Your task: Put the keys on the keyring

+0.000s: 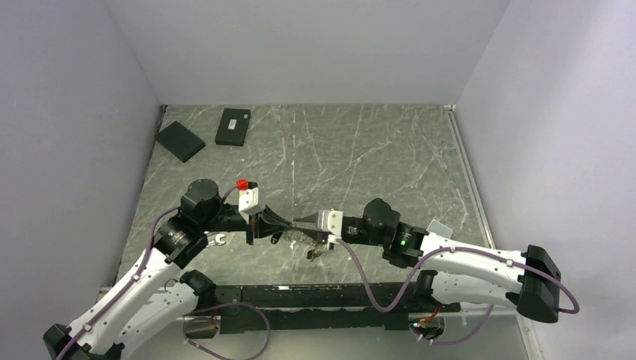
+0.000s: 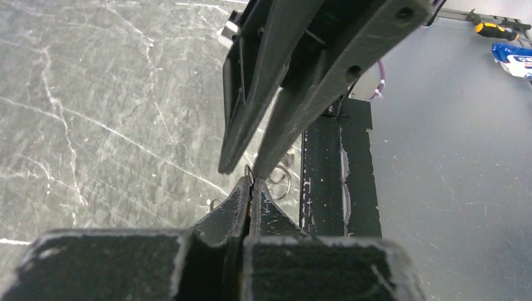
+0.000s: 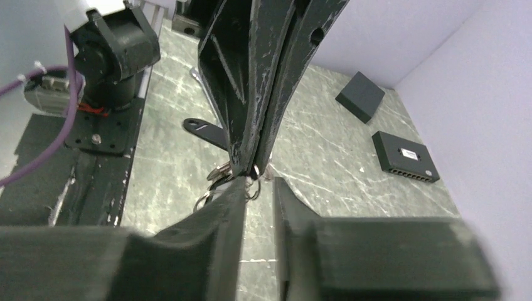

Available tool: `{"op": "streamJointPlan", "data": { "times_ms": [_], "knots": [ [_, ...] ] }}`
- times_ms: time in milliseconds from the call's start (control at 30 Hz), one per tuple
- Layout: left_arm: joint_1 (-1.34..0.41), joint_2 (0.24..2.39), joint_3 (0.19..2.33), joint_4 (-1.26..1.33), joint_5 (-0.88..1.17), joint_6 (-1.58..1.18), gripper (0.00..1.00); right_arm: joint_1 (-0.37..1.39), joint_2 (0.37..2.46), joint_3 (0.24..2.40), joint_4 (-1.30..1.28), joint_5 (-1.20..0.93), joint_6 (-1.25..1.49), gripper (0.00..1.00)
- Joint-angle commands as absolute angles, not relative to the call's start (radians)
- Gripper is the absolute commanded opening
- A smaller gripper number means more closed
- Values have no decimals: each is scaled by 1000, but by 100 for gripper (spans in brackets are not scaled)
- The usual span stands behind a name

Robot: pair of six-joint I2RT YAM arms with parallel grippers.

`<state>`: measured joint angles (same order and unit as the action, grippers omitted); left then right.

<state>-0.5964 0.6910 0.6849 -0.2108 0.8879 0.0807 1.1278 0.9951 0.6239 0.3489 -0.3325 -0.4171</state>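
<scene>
My two grippers meet tip to tip high above the table's near middle. The left gripper (image 1: 287,223) (image 2: 253,185) is shut, pinching the thin wire of the keyring (image 2: 280,183) (image 3: 253,183) at its fingertips. A bunch of small dark keys (image 1: 301,237) (image 3: 218,170) hangs and lies below the ring. The right gripper (image 1: 300,220) (image 3: 260,186) faces it, open by a narrow gap. Its left finger rests against the ring and nothing sits between its fingers. In the left wrist view the right gripper's fingers (image 2: 276,119) come down from above with their tips slightly apart.
Two flat black boxes (image 1: 180,141) (image 1: 233,126) lie at the far left of the table. A silver wrench (image 1: 217,240) lies beside the left arm. The black base rail (image 1: 315,296) runs along the near edge. A screwdriver (image 2: 495,28) lies off the table.
</scene>
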Motion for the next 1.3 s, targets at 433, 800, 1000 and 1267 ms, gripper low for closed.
{"op": "streamJointPlan", "data": {
  "times_ms": [433, 800, 1000, 1267],
  "knots": [
    [-602, 665, 755, -244, 610, -185, 0, 1137, 956, 663, 434, -252, -377, 57],
    [-602, 676, 805, -296, 509, -328, 0, 1138, 1047, 617, 487, -184, -301, 66],
    [-602, 663, 816, -335, 498, -312, 0, 1138, 1152, 651, 464, -186, -352, 67],
    [-603, 661, 822, -362, 532, -283, 0, 1138, 1191, 635, 450, -157, -359, 21]
  ]
}}
